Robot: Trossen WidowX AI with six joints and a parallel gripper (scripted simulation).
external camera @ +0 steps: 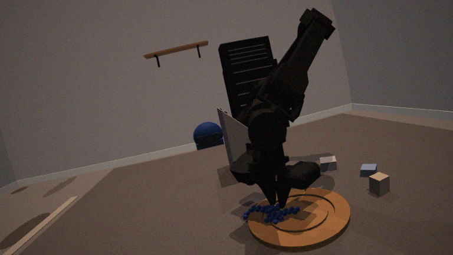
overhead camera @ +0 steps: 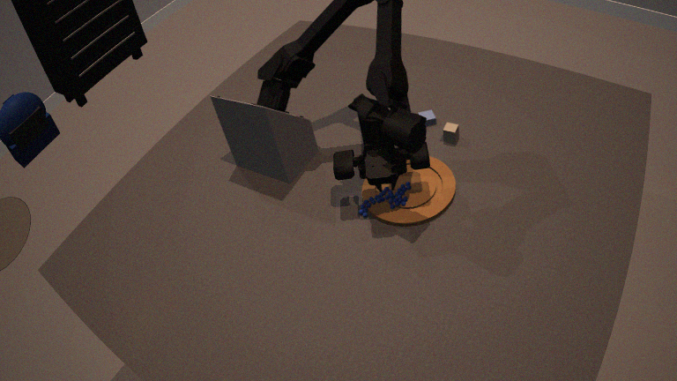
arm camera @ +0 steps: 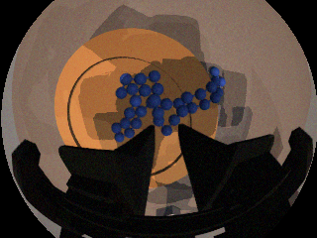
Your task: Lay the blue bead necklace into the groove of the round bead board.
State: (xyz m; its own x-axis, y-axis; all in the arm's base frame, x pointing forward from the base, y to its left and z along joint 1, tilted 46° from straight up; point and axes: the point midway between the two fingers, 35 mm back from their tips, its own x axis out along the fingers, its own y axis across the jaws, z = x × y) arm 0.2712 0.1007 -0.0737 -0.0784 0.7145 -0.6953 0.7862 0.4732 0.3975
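The blue bead necklace (overhead camera: 398,200) (external camera: 275,221) (arm camera: 155,101) lies bunched and crumpled over one side of the round orange board (overhead camera: 445,192) (external camera: 338,218) (arm camera: 61,99). One end reaches past the board's rim. Its beads do not follow the ring groove; part of the bunch lies inside the ring. My gripper (overhead camera: 385,189) (external camera: 278,206) (arm camera: 166,129) points down at the necklace, with its fingertips just over or at the beads. The fingers stand a small gap apart. One bead shows near this gap in the wrist view; whether the tips touch it is unclear.
A grey upright panel (overhead camera: 259,142) (external camera: 233,141) stands left of the gripper. Beyond the board are a tan cube (overhead camera: 450,132) (external camera: 378,185), a bluish block (overhead camera: 427,117) (external camera: 368,170) and a pale block (external camera: 328,164).
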